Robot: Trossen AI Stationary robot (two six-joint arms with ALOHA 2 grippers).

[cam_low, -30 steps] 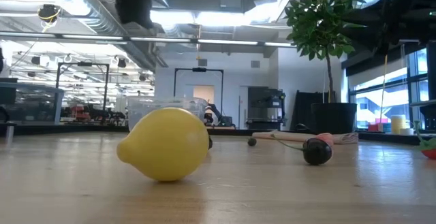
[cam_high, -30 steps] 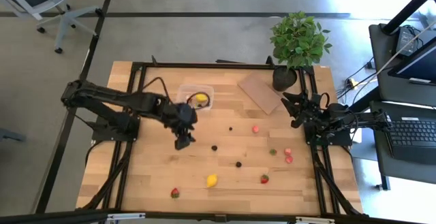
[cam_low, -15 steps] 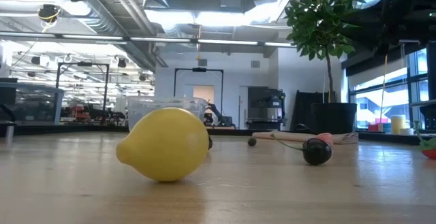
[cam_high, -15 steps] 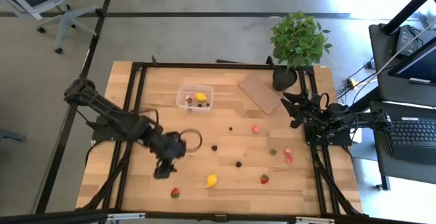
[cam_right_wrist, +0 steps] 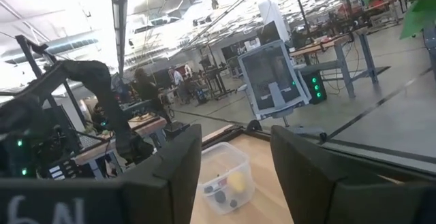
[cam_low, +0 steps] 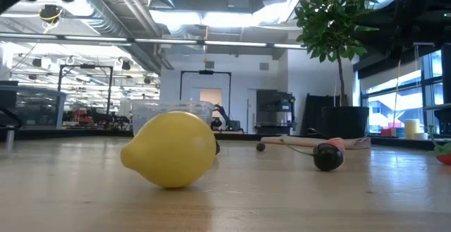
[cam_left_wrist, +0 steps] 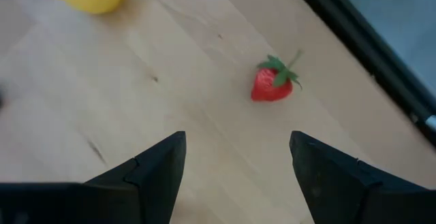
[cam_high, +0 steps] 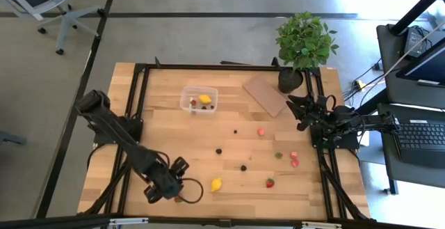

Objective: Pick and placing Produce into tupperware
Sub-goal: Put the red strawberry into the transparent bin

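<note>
The clear tupperware (cam_high: pixel 213 92) stands at the table's far middle with a yellow lemon (cam_high: pixel 205 99) and dark berries inside; it also shows in the right wrist view (cam_right_wrist: pixel 225 176). Loose produce lies on the wood: a lemon (cam_high: pixel 216 184) (cam_low: pixel 173 149), dark berries (cam_high: pixel 218 150) (cam_high: pixel 243 167), strawberries (cam_high: pixel 270 182) (cam_high: pixel 261 131) and a green piece (cam_high: pixel 278 155). My left gripper (cam_high: pixel 172 184) (cam_left_wrist: pixel 238 163) hovers open near the front left, pointing steeply down, a strawberry (cam_left_wrist: pixel 274 84) on the wood just ahead of its fingers. My right gripper (cam_high: pixel 299 114) (cam_right_wrist: pixel 235 139) waits open at the right edge.
A flat brown board (cam_high: pixel 265 93) lies at the far right beside a potted plant (cam_high: pixel 304 44). Black frame rails (cam_high: pixel 139 111) run along the table's left and right sides. The near table edge (cam_high: pixel 208 211) lies close in front of my left gripper.
My left gripper has swung from beside the tupperware toward the table's near edge and a little leftward, sinking and rolling about its own axis as it went. It has stayed open with nothing in it. The produce has not moved.
</note>
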